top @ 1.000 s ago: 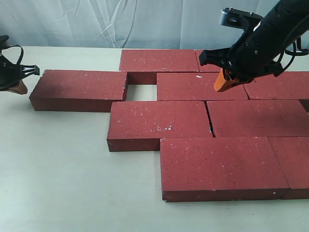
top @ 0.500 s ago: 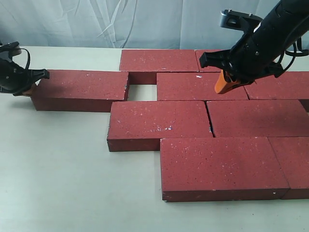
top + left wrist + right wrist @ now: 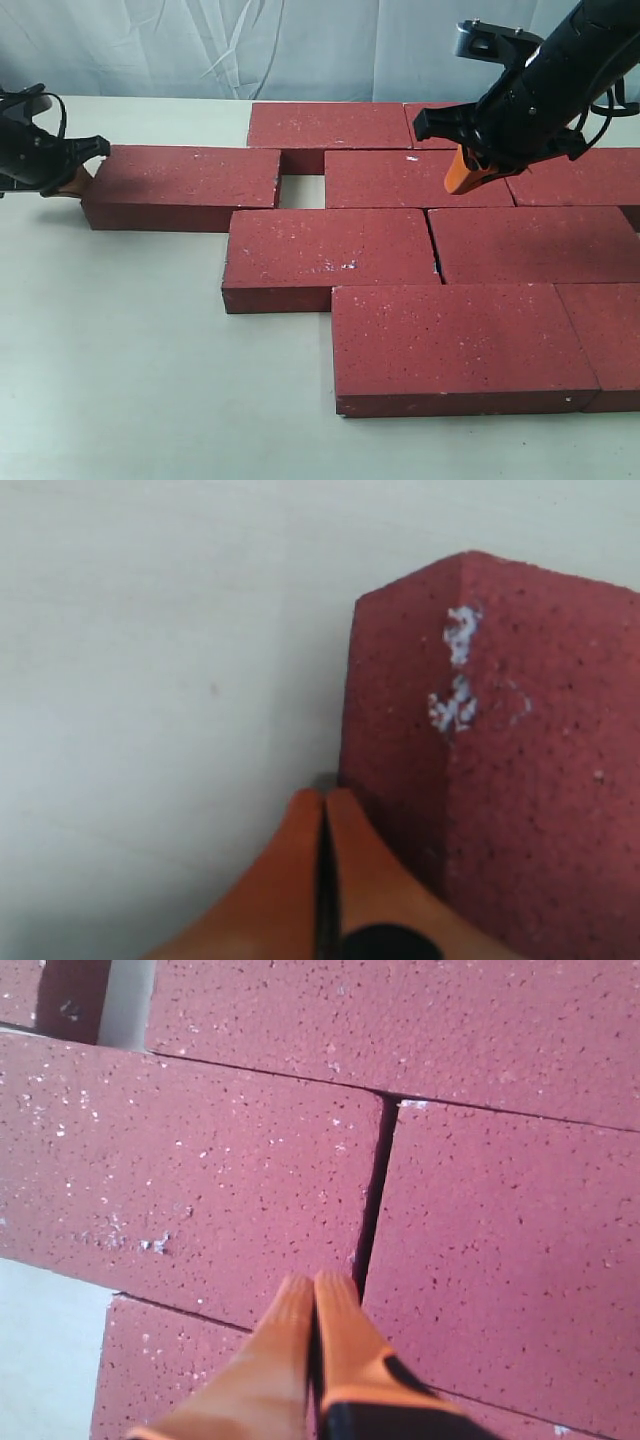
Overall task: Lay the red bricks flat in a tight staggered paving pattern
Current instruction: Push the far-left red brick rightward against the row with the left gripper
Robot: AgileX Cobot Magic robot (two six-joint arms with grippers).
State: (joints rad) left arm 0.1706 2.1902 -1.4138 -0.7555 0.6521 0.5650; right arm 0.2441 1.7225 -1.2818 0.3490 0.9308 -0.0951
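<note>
Dark red speckled rectangular paving bricks [image 3: 465, 345] lie flat on the pale desk [image 3: 130, 380] in staggered rows, the nearest row set furthest right. In the third row an outlying brick [image 3: 180, 185] is separated from its neighbour by a small gap [image 3: 300, 190]. The left end effector [image 3: 322, 805], orange fingers clenched on nothing, meets that brick's left end. The right end effector [image 3: 314, 1288], likewise clenched and empty, hangs over the joined rows.

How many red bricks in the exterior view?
9 red bricks. Back row: two, one partly behind the right arm. Second row: three. Third: two. Front: two, one cropped. More may be hidden.
</note>
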